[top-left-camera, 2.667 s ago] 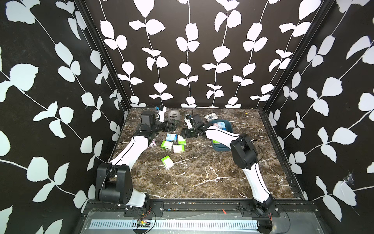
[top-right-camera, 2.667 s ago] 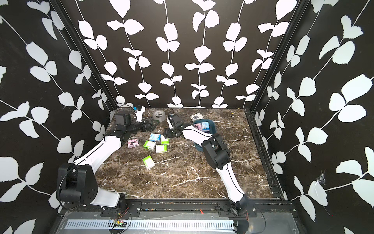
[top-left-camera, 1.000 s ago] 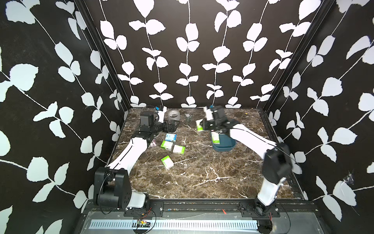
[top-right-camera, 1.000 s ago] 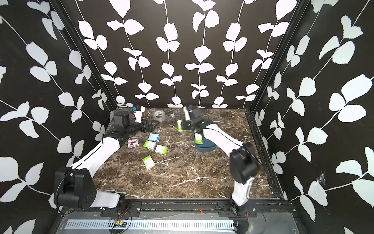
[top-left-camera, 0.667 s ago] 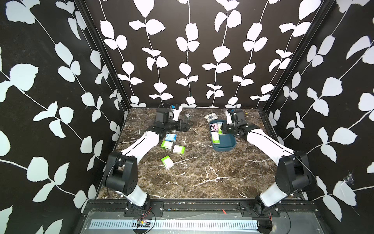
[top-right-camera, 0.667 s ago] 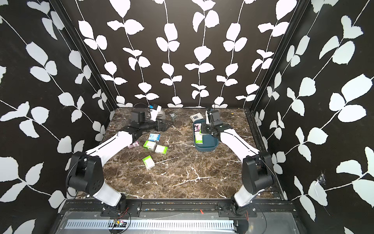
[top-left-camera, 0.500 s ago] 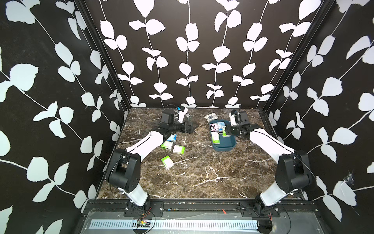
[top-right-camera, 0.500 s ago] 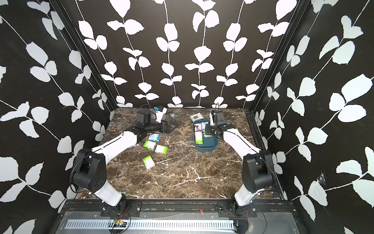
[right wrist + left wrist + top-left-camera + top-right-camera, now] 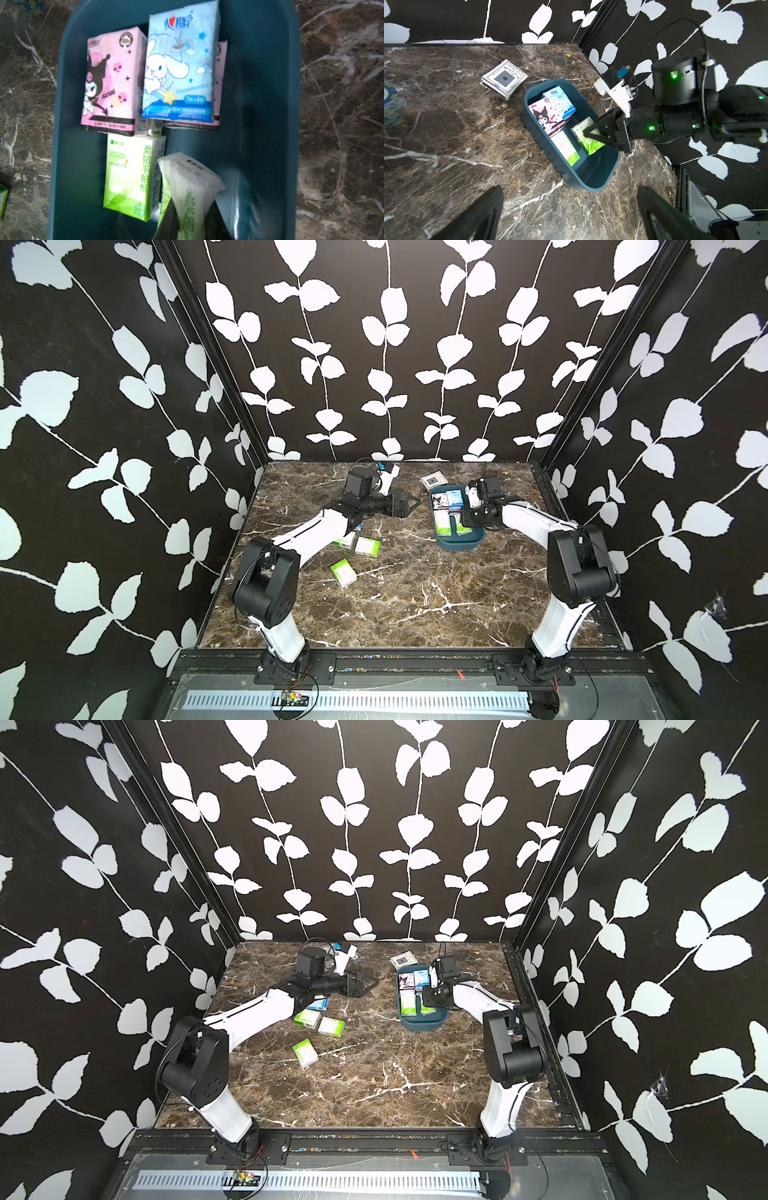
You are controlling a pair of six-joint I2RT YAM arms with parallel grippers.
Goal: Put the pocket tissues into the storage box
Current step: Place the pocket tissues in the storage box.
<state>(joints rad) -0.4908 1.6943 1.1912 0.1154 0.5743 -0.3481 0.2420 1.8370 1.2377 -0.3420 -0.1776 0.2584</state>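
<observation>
Sitting inside the storage box (image 9: 74,170); pink, blue, green pocket tissues (image 9: 124,174)

Holds left arm stretched low, forearm level, left gripper (image 9: 413,504) gaping wide, empty, aimed rightward. Holds right arm bent inward at elbow, right gripper (image 9: 585,133) angled down, pinching green pack (image 9: 191,187) between fingertips.

Top views high, frontal, angled down, wrist views sharing storage box (image 9: 542,145), right likely nearest
</observation>
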